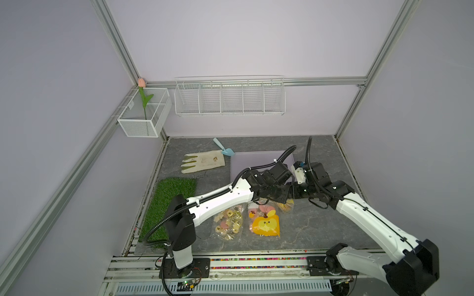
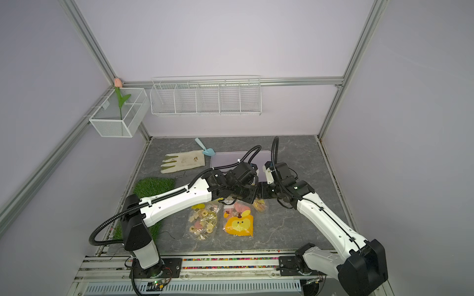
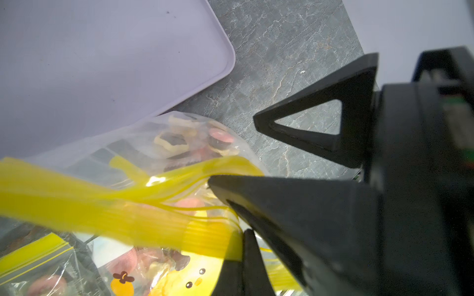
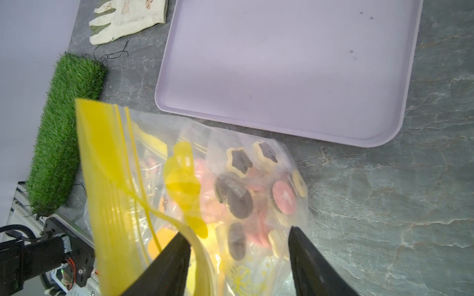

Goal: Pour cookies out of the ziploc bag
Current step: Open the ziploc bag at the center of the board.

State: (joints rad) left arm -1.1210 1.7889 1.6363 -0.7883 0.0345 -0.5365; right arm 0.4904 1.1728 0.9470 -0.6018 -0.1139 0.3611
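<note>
At the left of the bench (image 1: 320, 230) lie a strip of fake grass (image 1: 171, 202) and a garden glove (image 1: 202, 161). Reaching in from that side, the left pincer (image 3: 245, 238) is pressed together on the yellow zip strip (image 3: 77, 205) of the ziploc bag (image 4: 220, 143), holding that edge up. The bag lies just beside the near rim of the lavender tray (image 4: 282, 64), with the cookies (image 4: 239, 202) inside it: pink, cream and dark brown. The right pincer (image 4: 238, 230) is spread, a finger on either side of the bag's plastic.
</note>
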